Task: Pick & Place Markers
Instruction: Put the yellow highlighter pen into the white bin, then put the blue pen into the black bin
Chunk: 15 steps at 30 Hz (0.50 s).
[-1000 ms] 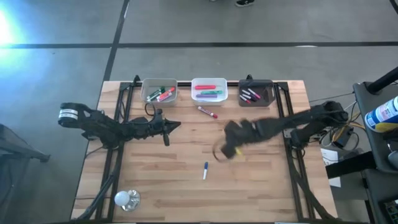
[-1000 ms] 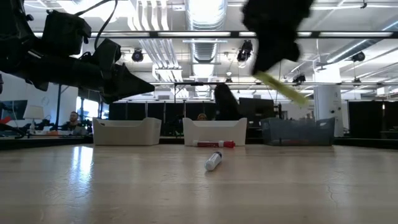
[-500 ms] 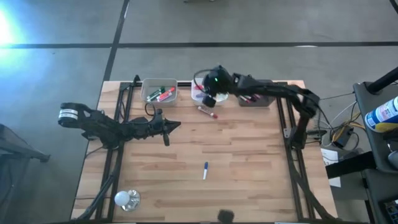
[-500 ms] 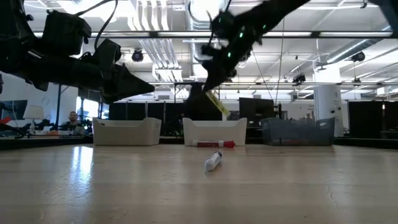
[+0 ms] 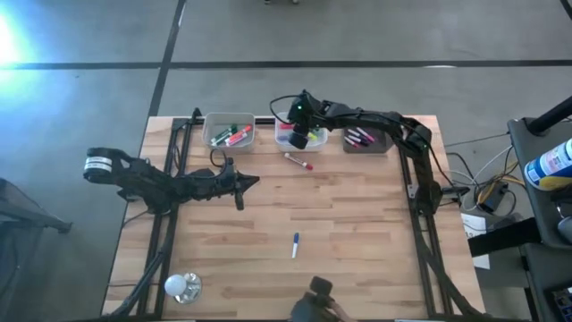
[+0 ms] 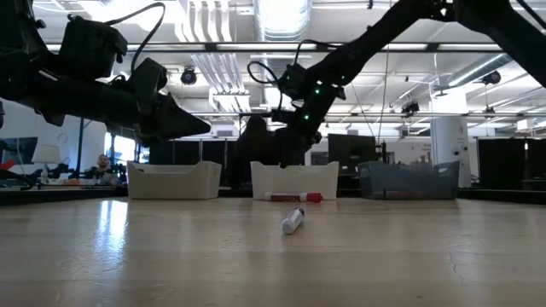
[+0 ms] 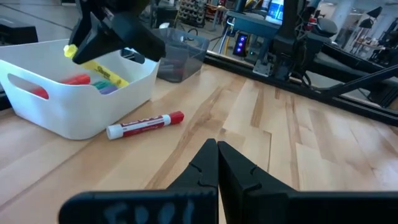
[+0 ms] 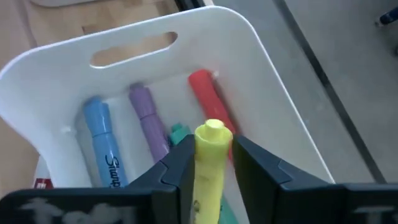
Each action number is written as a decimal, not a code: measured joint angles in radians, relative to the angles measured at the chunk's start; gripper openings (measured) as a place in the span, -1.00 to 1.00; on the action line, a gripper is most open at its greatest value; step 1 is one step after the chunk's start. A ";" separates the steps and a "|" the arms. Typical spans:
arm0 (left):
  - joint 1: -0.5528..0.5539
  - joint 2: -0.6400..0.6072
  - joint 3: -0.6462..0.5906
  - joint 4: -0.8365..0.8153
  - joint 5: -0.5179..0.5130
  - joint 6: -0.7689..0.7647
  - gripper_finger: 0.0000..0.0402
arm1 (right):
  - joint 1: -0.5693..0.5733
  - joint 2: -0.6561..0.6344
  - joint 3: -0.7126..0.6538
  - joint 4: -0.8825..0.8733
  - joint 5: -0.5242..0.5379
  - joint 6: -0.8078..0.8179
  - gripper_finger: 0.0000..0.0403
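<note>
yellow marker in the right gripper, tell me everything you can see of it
The yellow marker is a slim, plastic-looking pen with a rounded cap end. The right gripper is shut on it, one finger on each side, holding it tilted above the white bin, over the blue, purple and red markers lying inside. It touches only the fingers.

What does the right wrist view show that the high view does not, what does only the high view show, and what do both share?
Only the right wrist view shows in close-up the right gripper shut on a yellow marker, above blue, purple and red markers. Only the high view shows the left gripper, two loose markers on the table, two other bins and a bulb. Both show the white bin.
</note>
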 joint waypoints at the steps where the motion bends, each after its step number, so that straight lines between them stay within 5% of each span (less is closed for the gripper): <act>1: 0.000 0.000 0.000 0.000 0.000 0.000 -1.00 | 0.001 0.001 0.002 0.000 0.000 0.002 -0.47; 8: 0.000 0.000 0.000 0.000 0.000 -0.032 -1.00 | 0.008 -0.060 0.006 -0.019 0.005 0.040 -0.35; 15: 0.000 0.000 0.004 -0.022 0.003 -0.070 -1.00 | 0.054 -0.247 -0.170 0.056 0.000 0.055 -0.70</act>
